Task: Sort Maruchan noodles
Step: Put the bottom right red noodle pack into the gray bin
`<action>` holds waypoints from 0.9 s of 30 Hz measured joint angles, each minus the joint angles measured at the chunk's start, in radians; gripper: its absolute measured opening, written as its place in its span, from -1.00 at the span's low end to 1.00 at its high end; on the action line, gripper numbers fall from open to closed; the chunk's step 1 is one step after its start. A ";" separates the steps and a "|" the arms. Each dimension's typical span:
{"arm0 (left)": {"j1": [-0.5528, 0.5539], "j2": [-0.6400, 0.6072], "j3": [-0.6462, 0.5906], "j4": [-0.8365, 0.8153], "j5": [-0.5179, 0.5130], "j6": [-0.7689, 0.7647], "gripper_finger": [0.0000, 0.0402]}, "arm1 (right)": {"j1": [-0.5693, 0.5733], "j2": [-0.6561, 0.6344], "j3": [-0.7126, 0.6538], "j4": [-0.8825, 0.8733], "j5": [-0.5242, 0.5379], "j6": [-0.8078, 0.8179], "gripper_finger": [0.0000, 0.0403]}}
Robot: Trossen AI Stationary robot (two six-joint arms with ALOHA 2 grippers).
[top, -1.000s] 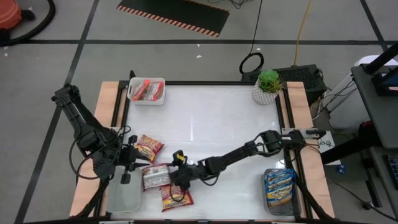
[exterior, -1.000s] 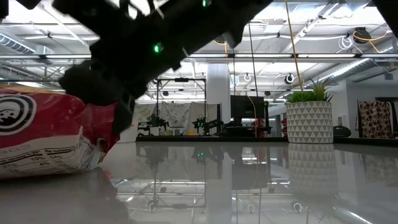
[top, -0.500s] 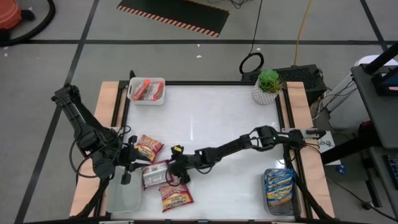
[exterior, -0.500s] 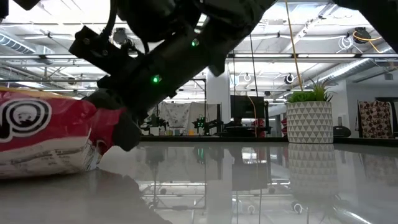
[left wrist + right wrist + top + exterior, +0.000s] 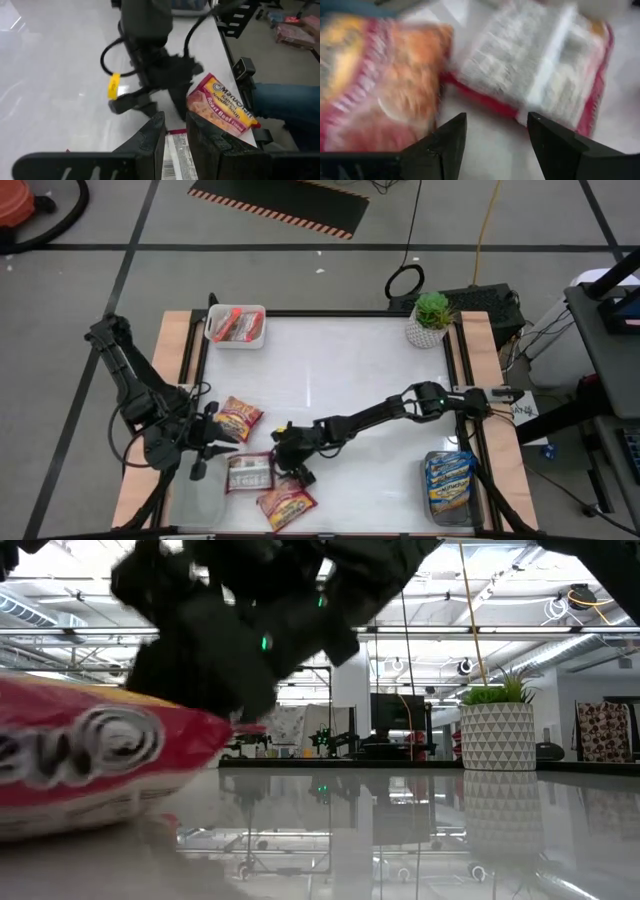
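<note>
Three Maruchan noodle packets lie flat near the table's near-left corner. A dark red one (image 5: 238, 418) is farthest. A second (image 5: 249, 473) lies face down with its white label up. The nearest, a dark red roast-beef packet (image 5: 285, 503), fills the left of the low view (image 5: 90, 760). My right gripper (image 5: 292, 463) is open and low between the face-down packet (image 5: 540, 70) and the nearest one (image 5: 380, 75). My left gripper (image 5: 176, 122) has its fingers almost together over the face-down packet's left edge (image 5: 175, 150). My left gripper comes slanting from the table's left over the face-down packet's left edge (image 5: 172, 134). Its label shows through the narrow gap between the fingers, and they do not touch it. My right gripper stands open just above the packets, and blur hides whether a finger touches either.
A white bin (image 5: 236, 326) with orange-red packets sits at the far-left corner. A clear bin (image 5: 449, 483) with blue packets sits at the near-right, and another clear bin (image 5: 200, 498) at the near-left edge. A potted plant (image 5: 430, 320) stands far right. The middle of the table is bare.
My right gripper came down a little and moved slightly toward the near edge. The face-down packet turned squarer to the table edge and slid slightly toward the near edge. The nearest packet turned about where it lies.
</note>
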 joint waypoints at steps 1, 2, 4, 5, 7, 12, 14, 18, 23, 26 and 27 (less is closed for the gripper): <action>-0.004 0.000 0.000 0.000 0.000 0.000 -0.59 | 0.001 -0.009 0.000 0.001 -0.005 0.007 0.01; -0.008 0.000 0.000 0.000 0.000 0.000 -0.59 | 0.002 -0.021 0.000 0.003 0.004 0.007 0.01; -0.013 0.000 0.000 0.000 0.000 0.000 -0.59 | 0.005 -0.037 0.000 0.016 0.073 0.000 0.01; -0.014 0.000 0.000 0.000 0.000 0.000 -0.59 | 0.005 -0.039 0.001 0.019 0.122 -0.002 0.01; -0.014 0.000 0.000 0.000 0.000 0.000 -0.59 | 0.005 -0.038 0.001 0.021 0.222 -0.001 0.01; -0.014 0.000 0.000 0.000 0.000 0.000 -0.59 | 0.005 -0.031 0.001 -0.041 0.277 0.001 0.01; -0.014 0.000 0.000 0.000 0.000 0.000 -0.59 | 0.005 -0.028 0.001 -0.079 0.277 0.011 0.01; -0.014 0.000 0.000 0.000 -0.002 0.001 -0.59 | 0.004 -0.018 0.000 -0.069 0.277 0.025 0.01; -0.013 0.000 0.000 0.001 -0.011 0.004 -0.59 | 0.001 0.012 0.002 -0.013 0.277 0.030 -0.02; -0.013 0.000 0.000 0.002 -0.013 0.005 -0.59 | -0.006 0.045 0.002 0.043 0.237 0.032 -0.12; -0.013 0.000 0.000 0.002 -0.014 0.005 -0.59 | -0.008 0.053 0.002 0.057 0.212 0.033 -0.16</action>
